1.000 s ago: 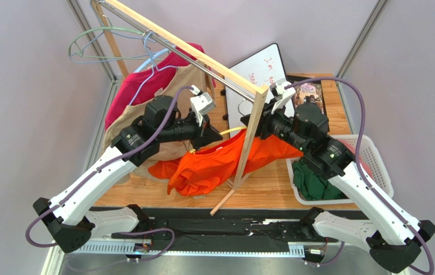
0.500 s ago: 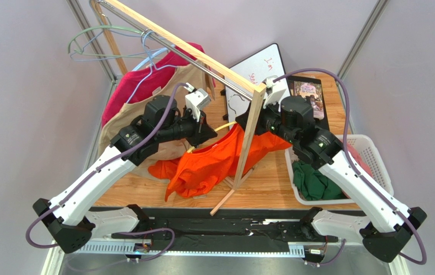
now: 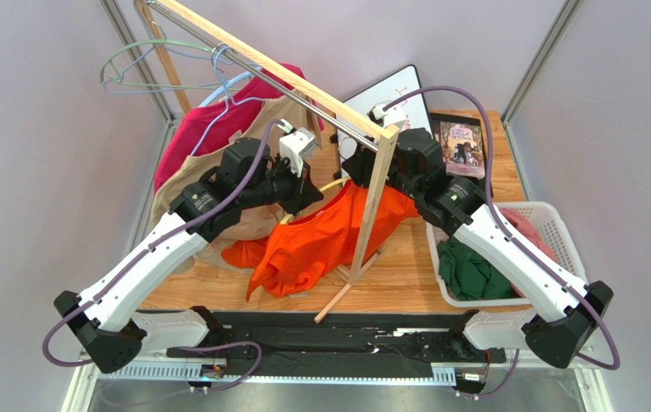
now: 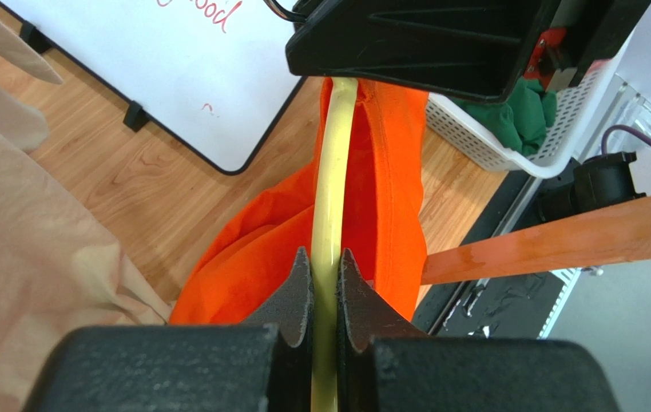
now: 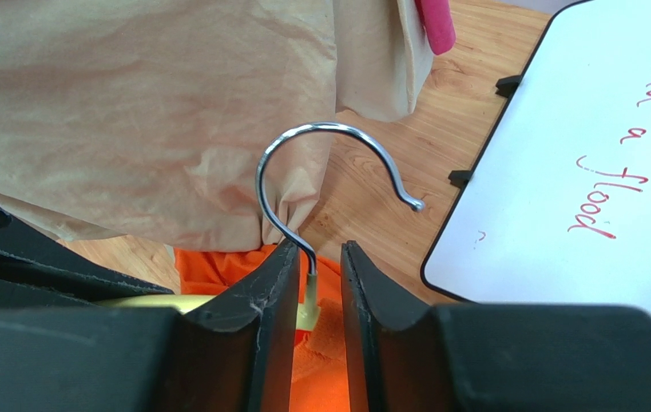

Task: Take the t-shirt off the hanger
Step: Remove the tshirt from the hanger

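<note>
The left gripper (image 4: 325, 266) was closed tight on the yellow hanger (image 4: 334, 172) to steady it in the air, the right gripper (image 5: 319, 257) sat narrowly around the stem of its hook (image 5: 325, 127), pinching or not I cannot tell, and the orange t-shirt (image 3: 312, 245) hung from it down to the middle of the table (image 3: 402, 279)

The slanted wooden post (image 3: 373, 210) stands in front of the right hand (image 5: 313, 257); the rail (image 3: 279, 73) bars the way above; beige garment (image 3: 256, 227) crowds the left; whiteboard (image 5: 561, 129) and basket (image 3: 565, 249) hem the right; yellow hanger (image 4: 331, 189) fills the left hand's jaws; bare worktop (image 3: 411, 276) lies free between the post's foot and the basket.
</note>
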Robot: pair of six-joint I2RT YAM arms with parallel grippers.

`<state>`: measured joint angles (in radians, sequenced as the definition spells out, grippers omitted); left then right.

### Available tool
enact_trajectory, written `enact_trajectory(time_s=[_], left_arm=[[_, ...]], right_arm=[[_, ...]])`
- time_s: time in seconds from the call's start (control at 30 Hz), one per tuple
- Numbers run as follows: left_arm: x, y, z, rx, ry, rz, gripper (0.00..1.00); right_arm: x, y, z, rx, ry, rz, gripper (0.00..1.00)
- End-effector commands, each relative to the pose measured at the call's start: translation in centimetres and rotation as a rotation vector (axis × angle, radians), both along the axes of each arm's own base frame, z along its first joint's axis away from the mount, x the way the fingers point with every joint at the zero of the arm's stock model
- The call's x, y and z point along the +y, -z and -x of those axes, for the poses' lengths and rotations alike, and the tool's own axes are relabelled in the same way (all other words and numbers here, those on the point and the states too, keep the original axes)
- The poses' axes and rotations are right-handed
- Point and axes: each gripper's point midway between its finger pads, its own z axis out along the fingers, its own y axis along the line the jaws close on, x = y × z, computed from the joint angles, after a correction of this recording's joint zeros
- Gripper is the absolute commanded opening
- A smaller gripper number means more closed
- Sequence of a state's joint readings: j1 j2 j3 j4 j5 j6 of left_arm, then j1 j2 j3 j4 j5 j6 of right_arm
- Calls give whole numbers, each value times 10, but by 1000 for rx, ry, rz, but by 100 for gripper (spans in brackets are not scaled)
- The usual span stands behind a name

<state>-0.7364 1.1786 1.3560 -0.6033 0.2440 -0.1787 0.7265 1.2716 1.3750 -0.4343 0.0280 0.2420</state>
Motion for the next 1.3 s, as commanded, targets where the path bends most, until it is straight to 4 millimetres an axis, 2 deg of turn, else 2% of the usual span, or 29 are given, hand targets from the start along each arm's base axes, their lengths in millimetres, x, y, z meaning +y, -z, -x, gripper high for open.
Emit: enact_trajectory(time_s=[0.0,0.07,0.17,0.23,0.27,0.33,0.43,0.47,0.5,0.53,0.57,0.6,0.67,0.7,0.73,0.77,0.83,0.87,0.93,0.97,1.07,1.27], left_arm=[[-6,-34,-6,-60,-3,59,0],[-6,-33,-7,-51,-9,54,0],[-5,-33,-10,-47,-21,45,0],[-6,-34,-11,-43,-27,45,0],[-5,-37,-11,-45,-29,49,0],[-7,-37,-10,-33,-27,52,0],[0,-39,-5,-19,-46,64,24],[3,-34,-3,-10,-57,59,39],[9,-42,3,-29,-63,81,46],[13,-44,6,-32,-73,93,73],[19,-38,6,-30,-99,82,83],[29,-45,12,-51,-116,96,85],[41,-34,16,-31,-159,76,91],[49,-38,24,-43,-166,94,91],[53,-33,27,-39,-174,92,92],[59,-15,28,-13,-201,68,92],[74,-6,33,-18,-251,63,93],[78,12,35,10,-264,39,94],[81,20,41,38,-280,58,94],[84,33,43,59,-290,49,94],[90,52,51,100,-317,64,93],[99,66,74,146,-315,139,90]], right_arm=[[9,-29,-10,-107,18,-26,27],[13,-28,-13,-112,21,-16,27],[11,-23,-18,-112,52,4,20],[12,-21,-20,-110,56,9,9],[12,-20,-21,-109,62,12,0],[9,-19,-25,-116,93,17,0],[3,-19,-27,-145,114,27,0],[0,-23,-26,-166,111,33,0],[0,-24,-24,-176,102,34,0],[1,-21,-23,-186,94,29,0],[0,-24,-21,-201,88,21,0],[-1,-27,-17,-211,75,6,0],[-3,-29,-15,-218,74,-3,0],[-3,-31,-12,-218,69,-13,0],[-6,-31,-11,-220,71,-21,0],[-7,-34,-9,-220,68,-31,0],[-10,-38,-8,-218,74,-56,0],[-11,-39,-6,-218,67,-62,0],[-12,-44,-1,-217,57,-86,0],[-12,-43,0,-213,56,-89,0],[-18,-50,3,-215,66,-115,0],[-35,-55,-2,-197,117,-149,0]])
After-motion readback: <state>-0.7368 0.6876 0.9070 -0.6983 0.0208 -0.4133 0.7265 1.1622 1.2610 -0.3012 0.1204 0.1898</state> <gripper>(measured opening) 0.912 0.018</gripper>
